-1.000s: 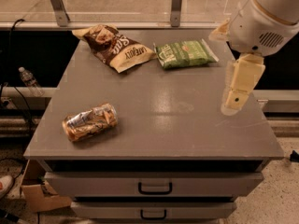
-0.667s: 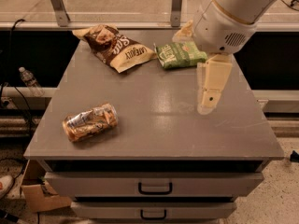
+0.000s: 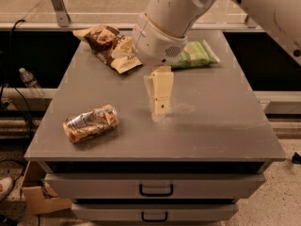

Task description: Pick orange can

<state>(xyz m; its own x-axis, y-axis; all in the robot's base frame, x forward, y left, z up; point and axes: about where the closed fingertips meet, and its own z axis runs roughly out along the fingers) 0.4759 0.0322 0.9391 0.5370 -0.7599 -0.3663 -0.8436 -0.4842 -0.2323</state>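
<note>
The orange can (image 3: 90,123) is dented, orange-copper with silvery graphics. It lies on its side near the front left of the grey table (image 3: 216,126). My gripper (image 3: 159,113) hangs from the white arm over the middle of the table, pointing down, its tip well above the surface. It is to the right of the can, about a can's length away and not touching it. It holds nothing that I can see.
A brown chip bag (image 3: 106,45) lies at the back left and a green snack bag (image 3: 196,54) at the back right, partly behind the arm. Drawers (image 3: 156,188) are below the tabletop. A water bottle (image 3: 29,81) and a cardboard box (image 3: 40,199) are at the left.
My arm and gripper have swung left from the table's right side to its middle, closer to the can. The can and bags have not moved.
</note>
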